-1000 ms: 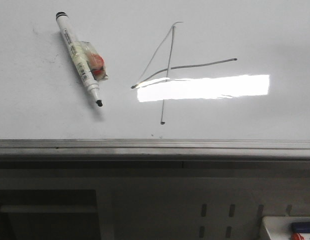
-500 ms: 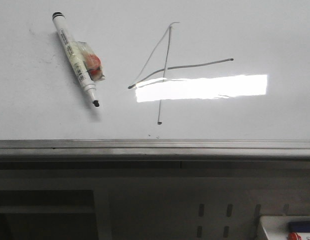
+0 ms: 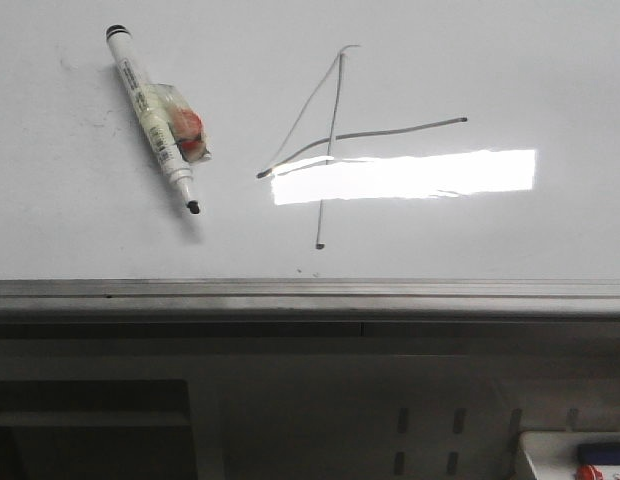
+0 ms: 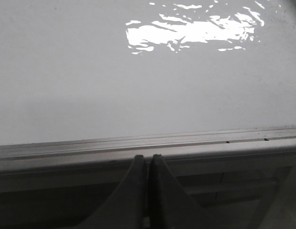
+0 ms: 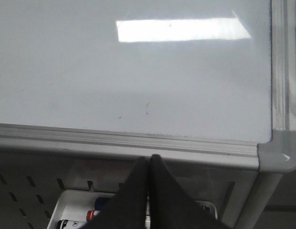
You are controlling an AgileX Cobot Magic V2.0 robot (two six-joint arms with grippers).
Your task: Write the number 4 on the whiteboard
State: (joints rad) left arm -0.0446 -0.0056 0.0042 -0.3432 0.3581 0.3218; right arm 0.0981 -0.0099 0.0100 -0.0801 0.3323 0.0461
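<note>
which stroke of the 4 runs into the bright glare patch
The vertical stem of the number 4: it drops through the glare on the whiteboard. The slanted stroke and crossbar stay above it.

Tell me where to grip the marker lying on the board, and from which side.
Grip the marker on its bare barrel just below the black cap end, coming from above with jaws across its slant. Lower down, a taped red lump sits on its right side, and the tip is exposed.
</note>
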